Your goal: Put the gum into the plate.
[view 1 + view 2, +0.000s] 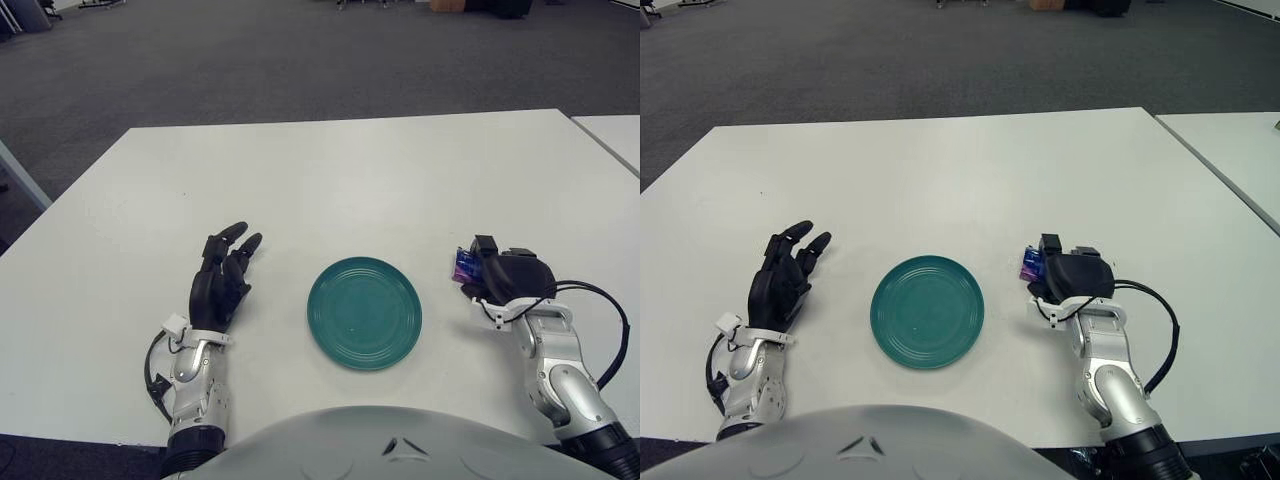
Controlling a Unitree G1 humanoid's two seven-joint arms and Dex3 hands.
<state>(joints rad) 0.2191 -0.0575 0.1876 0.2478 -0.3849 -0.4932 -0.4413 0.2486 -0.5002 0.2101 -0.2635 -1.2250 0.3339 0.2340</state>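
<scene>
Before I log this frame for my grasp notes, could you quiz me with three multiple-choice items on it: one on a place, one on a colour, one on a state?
1. Where is the gum?
A. On the plate
B. At the right hand, to the right of the plate
C. Beside the left hand

2. What colour is the plate?
A. Teal green
B. Red
C. White

3. What is the left hand doing?
A. Gripping the gum
B. Lifting the plate
C. Held open above the table, holding nothing

Answers:
1. B, the purple pack shows at the right hand's fingers, clear of the plate's rim.
2. A, the plate is teal against the white table.
3. C, its fingers are stretched out, left of the plate, with nothing in them.
</scene>
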